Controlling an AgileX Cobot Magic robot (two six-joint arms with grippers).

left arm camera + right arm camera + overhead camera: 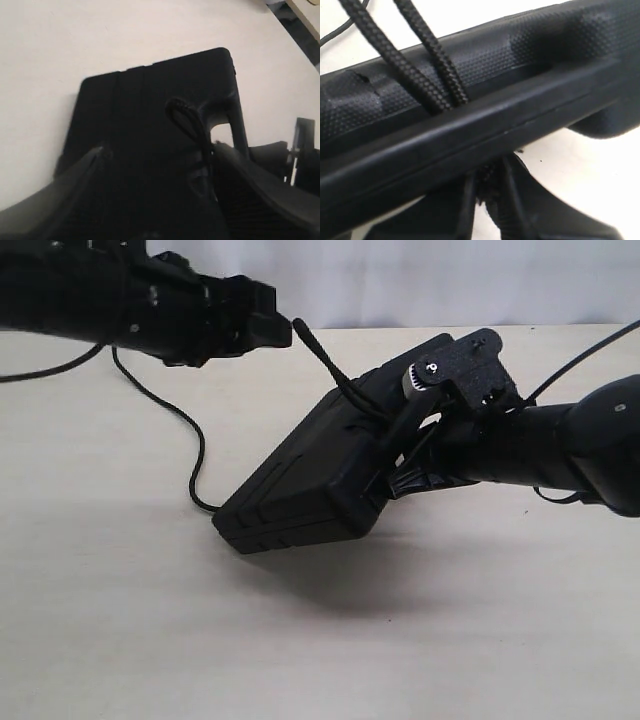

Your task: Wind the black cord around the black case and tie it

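Observation:
The black case [300,480] is tilted, its near corner on the table and its handle edge raised to the right. A doubled strand of the black cord [325,360] rises from the handle toward my left gripper [285,332]. More cord [197,455] trails across the table and under the case. In the left wrist view the fingers [95,160] stand wide apart above the case [130,95], and the cord's loop [182,117] lies just beyond them. In the right wrist view two strands [420,65] cross the case's handle bar [470,135]. Below it, my right gripper [490,195] is shut on the frayed cord.
The pale table [150,620] ends at a far edge near the white wall [420,280]. A smooth black arm cable [45,370] hangs at the left. The right arm [560,445] reaches in from the right, with a cable [590,355] behind it.

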